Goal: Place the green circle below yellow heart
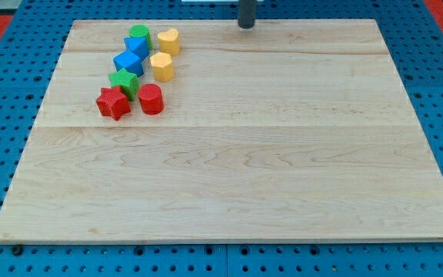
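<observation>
The green circle stands at the top of a cluster near the board's upper left. The yellow heart is just to its right, almost touching it. My tip is at the board's top edge, well to the right of the yellow heart and apart from all blocks.
Below the green circle lie two blue blocks, a yellow hexagon, a green star, a red star and a red round block. The wooden board rests on a blue pegboard.
</observation>
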